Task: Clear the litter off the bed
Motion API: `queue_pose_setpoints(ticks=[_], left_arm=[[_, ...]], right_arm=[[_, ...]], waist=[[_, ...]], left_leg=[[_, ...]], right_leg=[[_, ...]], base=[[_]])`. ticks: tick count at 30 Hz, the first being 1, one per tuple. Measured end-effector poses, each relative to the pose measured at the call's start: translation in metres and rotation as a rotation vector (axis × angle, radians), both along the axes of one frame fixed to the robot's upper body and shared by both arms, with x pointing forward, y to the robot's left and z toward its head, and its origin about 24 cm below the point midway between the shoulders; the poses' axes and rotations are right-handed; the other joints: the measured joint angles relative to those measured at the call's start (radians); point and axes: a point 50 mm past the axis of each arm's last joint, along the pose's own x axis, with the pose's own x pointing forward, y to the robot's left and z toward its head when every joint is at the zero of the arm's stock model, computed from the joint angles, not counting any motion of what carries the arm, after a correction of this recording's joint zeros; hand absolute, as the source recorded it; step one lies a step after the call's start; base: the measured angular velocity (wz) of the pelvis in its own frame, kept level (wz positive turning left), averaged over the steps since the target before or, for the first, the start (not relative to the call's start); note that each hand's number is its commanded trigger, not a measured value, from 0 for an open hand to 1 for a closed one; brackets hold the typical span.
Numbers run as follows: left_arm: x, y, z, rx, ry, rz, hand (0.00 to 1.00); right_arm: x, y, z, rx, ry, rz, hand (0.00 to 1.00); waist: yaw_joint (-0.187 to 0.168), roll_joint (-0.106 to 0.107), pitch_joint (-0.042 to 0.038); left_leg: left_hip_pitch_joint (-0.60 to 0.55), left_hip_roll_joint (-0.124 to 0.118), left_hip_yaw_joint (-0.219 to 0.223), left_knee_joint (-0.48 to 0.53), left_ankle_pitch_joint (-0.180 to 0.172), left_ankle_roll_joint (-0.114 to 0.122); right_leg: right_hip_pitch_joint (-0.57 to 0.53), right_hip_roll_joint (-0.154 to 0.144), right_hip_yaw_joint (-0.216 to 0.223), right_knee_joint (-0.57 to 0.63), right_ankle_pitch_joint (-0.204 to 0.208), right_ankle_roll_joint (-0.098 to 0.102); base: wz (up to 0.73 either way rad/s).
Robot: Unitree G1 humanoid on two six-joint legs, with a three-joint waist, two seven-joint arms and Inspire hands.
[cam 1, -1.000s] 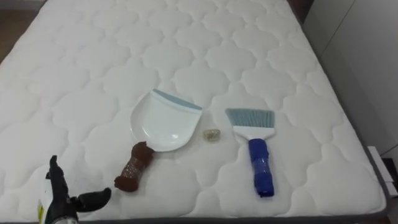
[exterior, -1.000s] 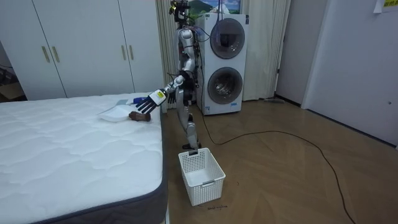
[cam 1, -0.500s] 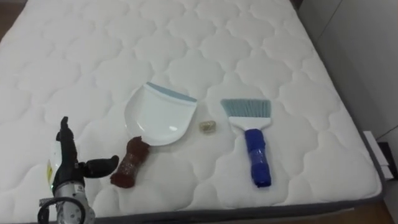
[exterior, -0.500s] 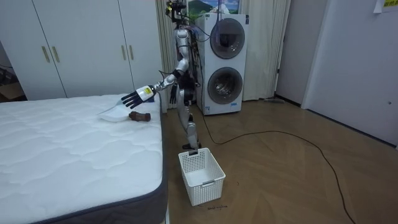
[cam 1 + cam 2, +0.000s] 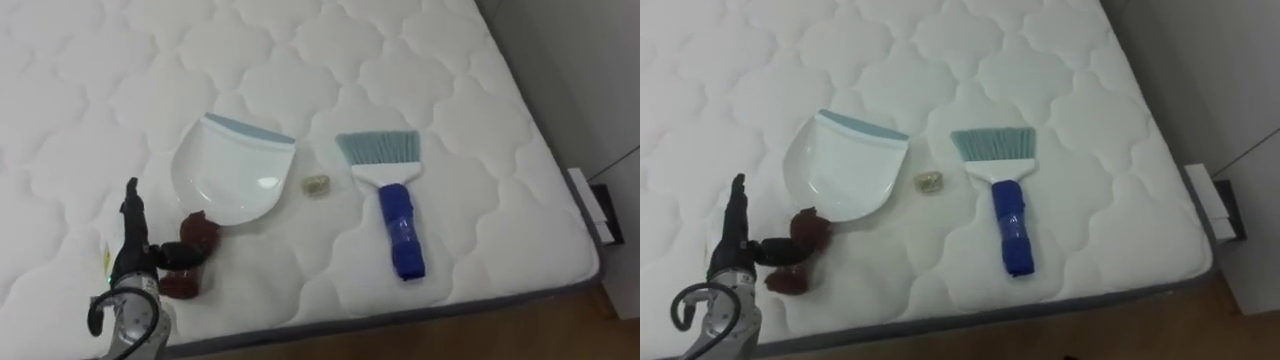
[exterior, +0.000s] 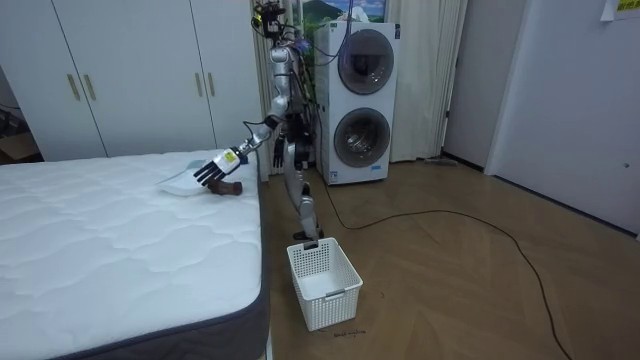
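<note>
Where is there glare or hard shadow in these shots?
Left eye view: small bright spot on the dustpan, soft shadow beside the brush, mattress evenly lit. Room view: mild sheen on the wooden floor.

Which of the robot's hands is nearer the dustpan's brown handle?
Left. The left hand is open right beside the dustpan's handle, on its left, with the thumb reaching over the handle.

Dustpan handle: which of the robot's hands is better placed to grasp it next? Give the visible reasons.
Left, probably. The left hand hovers open right by the brown handle of the dustpan, thumb toward it, on the robot's left side of the mattress. The brush lies further right.
</note>
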Motion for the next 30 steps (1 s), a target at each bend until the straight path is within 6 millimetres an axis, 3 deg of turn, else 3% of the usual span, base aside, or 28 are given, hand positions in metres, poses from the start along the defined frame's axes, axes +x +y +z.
queue_pose_setpoints(ticks=[3, 9, 12, 20, 21, 22, 23, 24, 25, 27, 30], left_arm=[[-0.002, 0.003, -0.005, -0.039, 0.026, 0.044, 0.0], [0.017, -0.001, 0.002, -0.096, -0.002, 0.07, 0.0], [0.028, -0.005, 0.009, -0.112, -0.028, 0.049, 0.0], [0.026, -0.007, 0.001, -0.129, 0.027, 0.038, 0.0], [0.026, -0.007, 0.001, -0.13, 0.029, 0.04, 0.0], [0.025, -0.008, 0.0, -0.13, 0.031, 0.04, 0.0], [0.026, -0.008, 0.0, -0.13, 0.03, 0.04, 0.0], [0.025, -0.002, 0.001, -0.122, 0.028, 0.067, 0.0], [0.022, 0.001, -0.001, -0.121, 0.038, 0.096, 0.0], [0.022, -0.002, -0.005, -0.128, 0.062, 0.103, 0.0], [0.028, -0.003, 0.0, -0.125, 0.046, 0.096, 0.0]], right_arm=[[0.006, 0.0, 0.001, -0.008, -0.01, 0.018, 0.0], [0.02, 0.002, 0.004, -0.017, -0.041, 0.042, 0.0], [0.029, 0.004, 0.007, -0.016, -0.062, 0.047, 0.0], [0.033, 0.003, 0.008, -0.041, -0.082, 0.028, 0.0], [0.033, 0.003, 0.008, -0.04, -0.087, 0.014, 0.0], [0.034, 0.001, 0.009, -0.043, -0.095, -0.008, 0.0], [0.036, 0.001, 0.009, -0.045, -0.102, -0.016, 0.0], [0.044, 0.004, 0.011, -0.047, -0.122, -0.009, 0.0], [0.046, 0.004, 0.012, -0.062, -0.128, 0.002, 0.0], [0.04, 0.003, 0.01, -0.078, -0.105, 0.006, 0.0], [0.04, 0.004, 0.01, -0.075, -0.102, 0.004, 0.0]], waist=[[-0.004, -0.001, 0.004], [-0.019, 0.001, 0.0125], [-0.019, 0.001, 0.0305], [-0.023, -0.001, 0.0323], [-0.023, -0.001, 0.0323], [-0.021, -0.004, 0.0334], [-0.013, -0.007, 0.0349], [-0.006, -0.013, 0.0357], [-0.025, -0.018, 0.04], [-0.037, 0.003, 0.0391], [-0.046, 0.001, 0.041]], left_leg=[[-0.02, 0.0, -0.002, 0.005, 0.0, 0.0], [-0.084, 0.002, -0.033, 0.025, 0.0, 0.0], [-0.095, 0.003, -0.039, 0.027, 0.001, -0.001], [-0.134, 0.004, -0.039, 0.042, 0.001, -0.001], [-0.135, 0.003, -0.048, 0.041, 0.001, 0.0], [-0.132, -0.002, -0.101, 0.042, 0.002, 0.0], [-0.133, -0.004, -0.128, 0.044, 0.002, 0.0], [-0.153, -0.007, -0.147, 0.064, -0.002, -0.005], [-0.171, -0.028, -0.141, 0.102, -0.024, -0.032], [-0.172, -0.016, -0.107, 0.105, -0.029, -0.034], [-0.17, 0.001, -0.041, 0.102, -0.028, -0.033]], right_leg=[[-0.02, 0.0, -0.002, 0.004, 0.0, 0.0], [-0.087, 0.0, -0.027, 0.042, 0.0, 0.0], [-0.109, -0.001, -0.027, 0.066, 0.0, 0.0], [-0.193, -0.008, -0.029, 0.157, -0.001, 0.001], [-0.221, -0.013, -0.038, 0.202, -0.006, 0.002], [-0.276, -0.01, -0.048, 0.257, -0.029, 0.011], [-0.299, -0.002, -0.043, 0.234, -0.028, 0.009], [-0.343, 0.01, -0.021, 0.112, 0.041, -0.022], [-0.355, -0.018, -0.037, 0.058, 0.174, -0.038], [-0.342, -0.014, -0.05, 0.062, 0.172, -0.038], [-0.344, -0.01, -0.049, 0.069, 0.169, -0.037]], base=[[0.0], [0.1], [-0.01], [-0.09], [-0.17], [-0.31], [-0.57], [-0.38], [-0.17], [0.21], [0.29]])
